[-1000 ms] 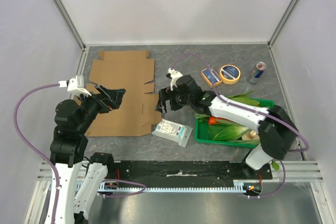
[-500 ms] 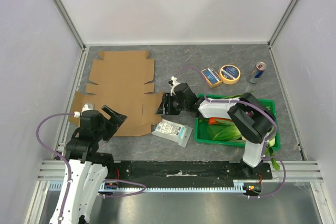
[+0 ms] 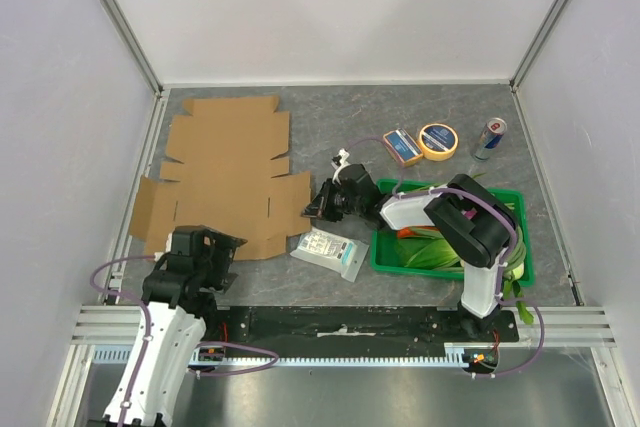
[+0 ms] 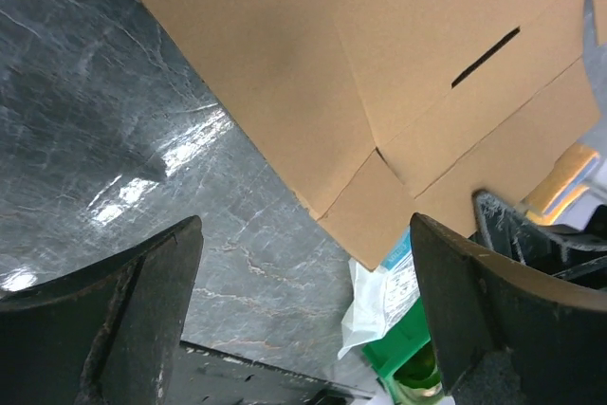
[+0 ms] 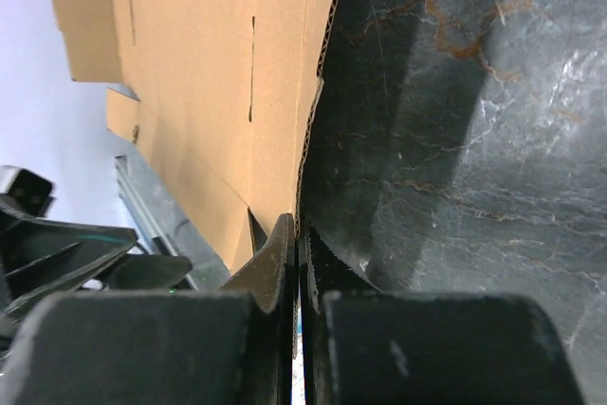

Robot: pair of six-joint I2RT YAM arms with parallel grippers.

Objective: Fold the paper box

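Note:
The paper box (image 3: 230, 172) lies as a flat brown cardboard sheet on the left of the grey table. My right gripper (image 3: 318, 205) is low at the sheet's right edge, shut on the corrugated edge of the paper box (image 5: 218, 73), with the right gripper (image 5: 299, 230) pinching it between both fingers. My left gripper (image 3: 218, 249) hangs open just off the sheet's near edge, close to its base. In the left wrist view the left gripper (image 4: 305, 234) holds nothing, and the paper box (image 4: 379, 64) fills the upper part.
A white-and-blue packet (image 3: 328, 252) lies just right of the sheet's near corner. A green crate (image 3: 450, 269) of vegetables stands at the right. Behind it are a small orange box (image 3: 402, 146), a tape roll (image 3: 437, 140) and a can (image 3: 489, 138).
My right gripper has closed on the sheet's right edge. My left arm has come down from high above the sheet to low at its near edge, still open.

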